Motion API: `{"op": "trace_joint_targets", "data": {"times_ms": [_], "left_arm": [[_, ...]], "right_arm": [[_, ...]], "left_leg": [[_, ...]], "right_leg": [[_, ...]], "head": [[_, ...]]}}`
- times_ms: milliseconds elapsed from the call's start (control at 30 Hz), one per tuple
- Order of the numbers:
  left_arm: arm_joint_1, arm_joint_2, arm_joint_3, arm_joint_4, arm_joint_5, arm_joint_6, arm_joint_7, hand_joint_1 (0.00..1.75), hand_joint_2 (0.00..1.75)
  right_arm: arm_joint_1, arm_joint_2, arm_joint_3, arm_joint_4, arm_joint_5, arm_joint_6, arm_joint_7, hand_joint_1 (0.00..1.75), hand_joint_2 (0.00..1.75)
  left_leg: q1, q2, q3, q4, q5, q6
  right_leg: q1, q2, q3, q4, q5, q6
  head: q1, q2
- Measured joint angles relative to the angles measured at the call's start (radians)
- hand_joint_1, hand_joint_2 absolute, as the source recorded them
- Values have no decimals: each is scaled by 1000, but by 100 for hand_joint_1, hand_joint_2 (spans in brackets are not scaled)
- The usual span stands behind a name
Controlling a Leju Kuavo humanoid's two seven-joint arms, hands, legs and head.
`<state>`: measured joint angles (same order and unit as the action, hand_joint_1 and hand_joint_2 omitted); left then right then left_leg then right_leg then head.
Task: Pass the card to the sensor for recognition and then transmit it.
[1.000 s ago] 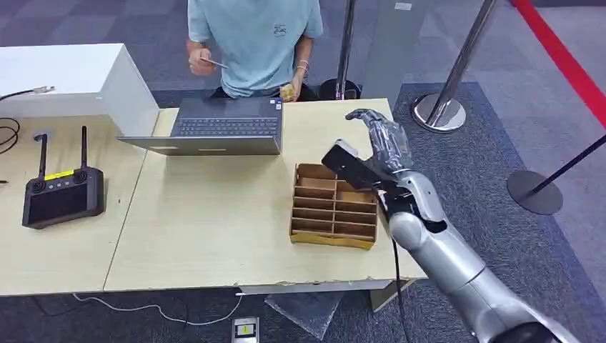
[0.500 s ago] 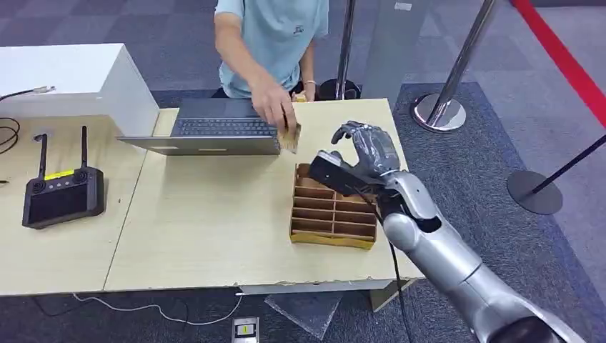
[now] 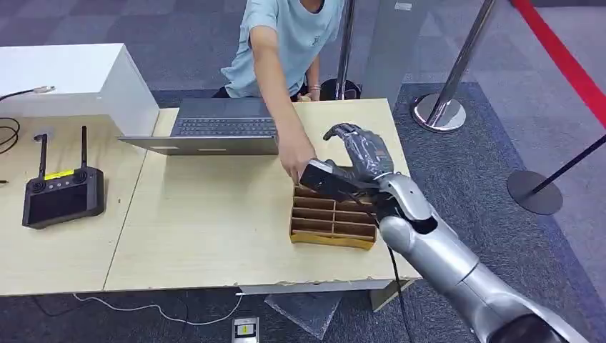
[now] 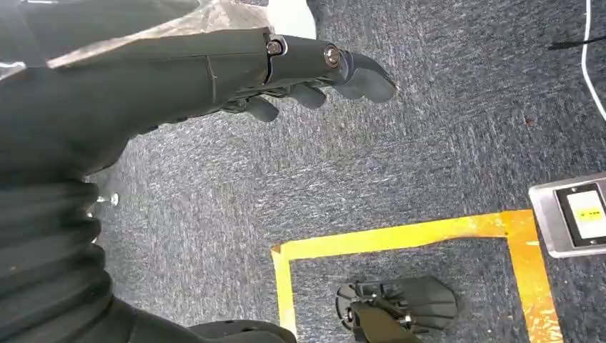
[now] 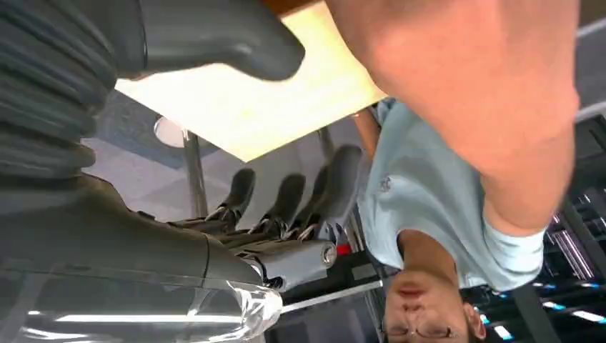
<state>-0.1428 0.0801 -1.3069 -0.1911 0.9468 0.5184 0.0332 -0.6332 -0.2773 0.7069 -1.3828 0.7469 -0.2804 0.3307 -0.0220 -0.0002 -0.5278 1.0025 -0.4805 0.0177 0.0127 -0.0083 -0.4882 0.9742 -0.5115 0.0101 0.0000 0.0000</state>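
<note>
My right hand [image 3: 363,151] hovers over the far edge of the cardboard divider box [image 3: 333,215], fingers spread and slightly curled, holding nothing. In the right wrist view its thumb [image 5: 214,39] and fingers [image 5: 300,204] stand apart with bare tabletop [image 5: 236,107] between them. A person's hand [image 3: 296,158] reaches down to the box's far left corner, just left of my right hand and very close to it [image 5: 464,86]. No card can be made out; the person's hand may hide it. My left hand [image 4: 300,68] hangs over the carpet, holding nothing.
An open laptop [image 3: 218,127] lies at the table's far side, with the person [image 3: 286,36] behind it. A black controller [image 3: 63,194] sits on the left table beside a white box [image 3: 71,75]. Stanchions [image 3: 443,107] stand at right. A small grey device [image 3: 245,329] lies on the floor.
The person leaned in and stretched an arm from the laptop down to the box's far corner. My right hand moved left and lower, toward that hand.
</note>
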Motion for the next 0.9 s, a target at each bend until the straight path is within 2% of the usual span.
{"op": "trace_joint_targets", "data": {"times_ms": [100, 233, 267, 300, 433, 667, 900], "left_arm": [[0, 0, 0, 0, 0, 0, 2, 0, 175], [0, 0, 0, 0, 0, 0, 3, 0, 175], [0, -1, 0, 0, 0, 0, 5, 0, 175], [0, -1, 0, 0, 0, 0, 6, 0, 175], [0, -1, 0, 0, 3, 3, 6, 0, 175], [1, -2, 0, 0, 8, 5, 6, 0, 175], [2, -2, 0, 0, 9, 4, 7, 0, 175]], "right_arm": [[0, 1, 11, 21, 0, 1, -5, 86, 175], [8, 7, 24, 59, -18, 0, -27, 79, 175], [10, 10, 28, 70, -23, -1, -32, 89, 175], [15, 13, 31, 80, -23, -1, -35, 91, 175], [24, 21, 46, 106, -24, -5, -40, 80, 175], [24, 20, 56, 135, -40, -27, -40, 72, 175], [24, 10, 53, 138, -46, -35, -30, 77, 175]], "left_leg": [[0, 0, 0, 0, 0, 0], [0, 0, 0, 0, 0, 0], [0, 0, 0, 0, 0, 0], [0, 0, 0, 0, 0, 0], [0, 0, 0, 0, 0, 0], [0, 0, 0, 0, 0, 0], [0, 0, 0, 0, 0, 0]], "right_leg": [[0, 0, 0, 0, 0, 0], [0, 0, 0, 0, 0, 0], [0, 0, 0, 0, 0, 0], [0, 0, 0, 0, 0, 0], [0, 0, 0, 0, 0, 0], [0, 0, 0, 0, 0, 0], [0, 0, 0, 0, 0, 0]], "head": [[0, 0], [0, 0], [0, 0], [0, 0], [0, 0], [0, 0], [0, 0]]}}
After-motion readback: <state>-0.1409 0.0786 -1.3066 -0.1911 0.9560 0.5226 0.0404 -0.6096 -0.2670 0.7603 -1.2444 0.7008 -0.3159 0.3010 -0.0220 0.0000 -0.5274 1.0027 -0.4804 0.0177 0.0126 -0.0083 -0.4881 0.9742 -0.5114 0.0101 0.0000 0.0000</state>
